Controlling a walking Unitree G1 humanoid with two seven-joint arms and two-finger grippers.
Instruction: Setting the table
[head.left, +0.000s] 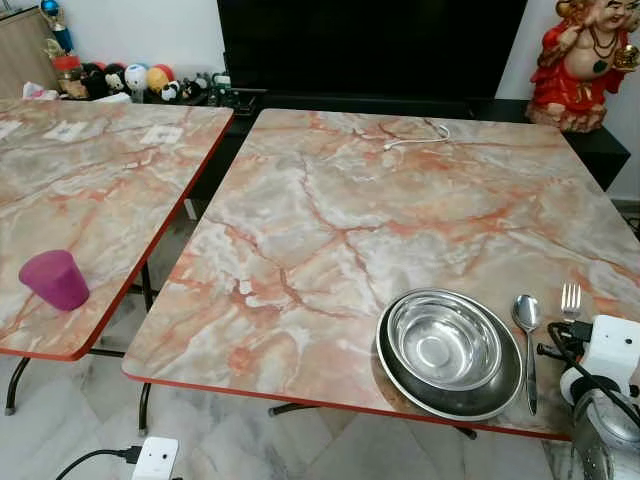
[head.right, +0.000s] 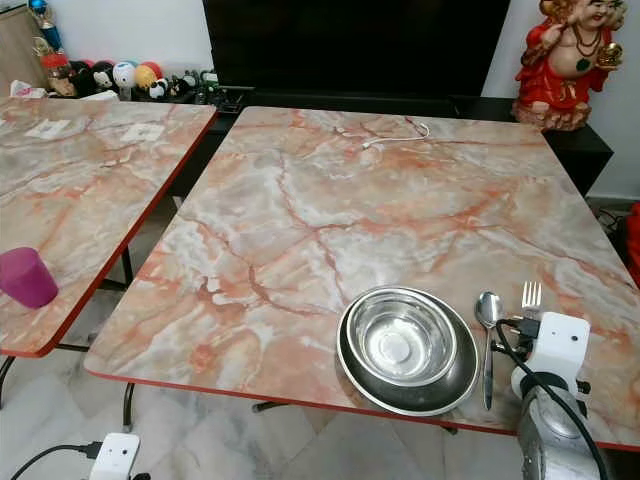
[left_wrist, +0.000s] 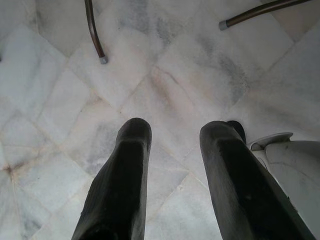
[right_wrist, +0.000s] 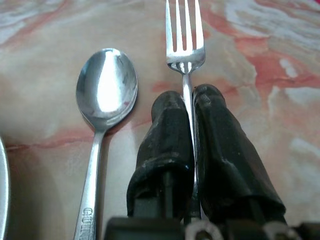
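Observation:
A steel bowl (head.left: 445, 343) rests inside a wider steel plate (head.left: 498, 394) near the front right edge of the marble-patterned table (head.left: 380, 220). Just right of them lies a spoon (head.left: 527, 333), and beside that a fork (head.left: 571, 298). My right gripper (right_wrist: 189, 95) is shut on the fork's handle (right_wrist: 188, 107), with the tines (right_wrist: 184, 30) pointing away over the tabletop and the spoon (right_wrist: 102, 100) alongside. My left gripper (left_wrist: 175, 131) hangs open above the pale floor tiles, holding nothing. A purple cup (head.left: 55, 279) stands on the neighbouring table (head.left: 90, 190) to the left.
A white cable (head.left: 415, 135) lies at the far side of the table. Behind it stand a dark TV unit (head.left: 370, 45), a red figurine (head.left: 585, 60) and small toys (head.left: 140, 78). The white camera housing of my left arm is above the floor, by the table's front edge.

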